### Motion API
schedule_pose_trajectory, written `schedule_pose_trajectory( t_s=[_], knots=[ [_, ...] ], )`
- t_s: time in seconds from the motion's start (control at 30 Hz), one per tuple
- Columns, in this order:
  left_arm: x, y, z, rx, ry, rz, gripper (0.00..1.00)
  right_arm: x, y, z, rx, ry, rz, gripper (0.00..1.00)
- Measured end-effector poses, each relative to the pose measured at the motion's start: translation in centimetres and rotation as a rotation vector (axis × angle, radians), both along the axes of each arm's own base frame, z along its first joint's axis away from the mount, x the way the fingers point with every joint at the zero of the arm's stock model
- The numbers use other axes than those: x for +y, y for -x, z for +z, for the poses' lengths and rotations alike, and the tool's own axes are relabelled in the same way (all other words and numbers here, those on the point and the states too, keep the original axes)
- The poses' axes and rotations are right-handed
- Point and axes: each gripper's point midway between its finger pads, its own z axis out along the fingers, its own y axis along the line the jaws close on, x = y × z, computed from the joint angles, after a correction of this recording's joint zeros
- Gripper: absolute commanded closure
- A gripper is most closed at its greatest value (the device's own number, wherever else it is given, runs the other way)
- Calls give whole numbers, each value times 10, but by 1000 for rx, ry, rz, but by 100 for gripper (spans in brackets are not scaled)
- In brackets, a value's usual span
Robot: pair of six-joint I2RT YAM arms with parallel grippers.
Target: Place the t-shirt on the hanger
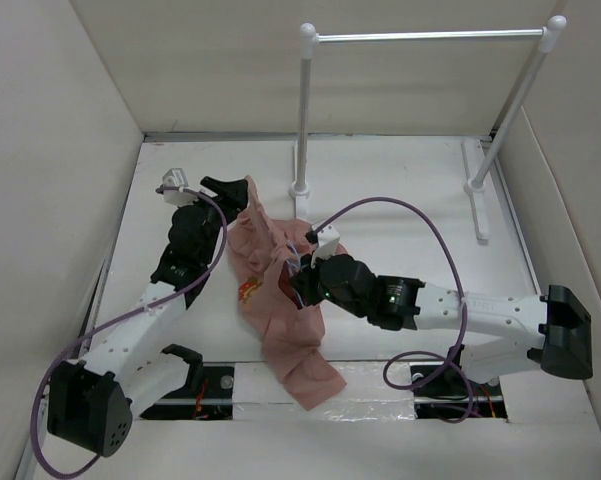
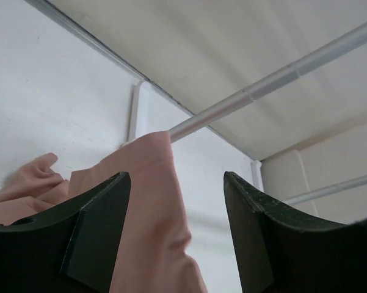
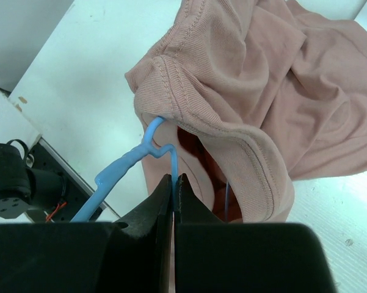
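Pinching the hanger (image 3: 119,172) with my right gripper (image 3: 174,179), I have both fingers pressed together on its thin blue wire, just below a bend that rises to the collar hem of the t-shirt (image 3: 262,91). More of the wire runs inside the pink cloth (a short blue stretch shows through the neck opening, beside the red of the print). The shirt lies bunched on the white table (image 1: 400,190) between my two arms, its lower end reaching the near edge. My left gripper (image 2: 177,178) stands wide apart at the shirt's far end. A raised fold of pink cloth sits between its fingers, close by one of them, and nothing is clamped there. Beyond that fold stands the rack (image 1: 430,36) with its metal rail.
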Motion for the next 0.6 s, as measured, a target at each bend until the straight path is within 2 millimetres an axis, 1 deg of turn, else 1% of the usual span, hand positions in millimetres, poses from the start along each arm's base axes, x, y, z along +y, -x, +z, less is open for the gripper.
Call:
schedule_pose_trajectory(
  t_s=[0.1,0.23,0.33,0.5,0.6],
  knots=[
    [-1,-14,-13,43,-30,12,40,0,2,1,3,-8,6,100],
    [-2,-22,-27,81,-58,10,45,-4,3,0,5,-8,7,100],
    [-7,-29,-29,89,-70,-7,49,-5,4,-2,6,-5,8,100],
    [-13,-37,-29,90,-80,-23,50,-5,5,-2,9,-5,13,100],
    [-15,-43,-33,98,-91,-23,53,-4,6,-3,11,-5,19,100]
  ],
)
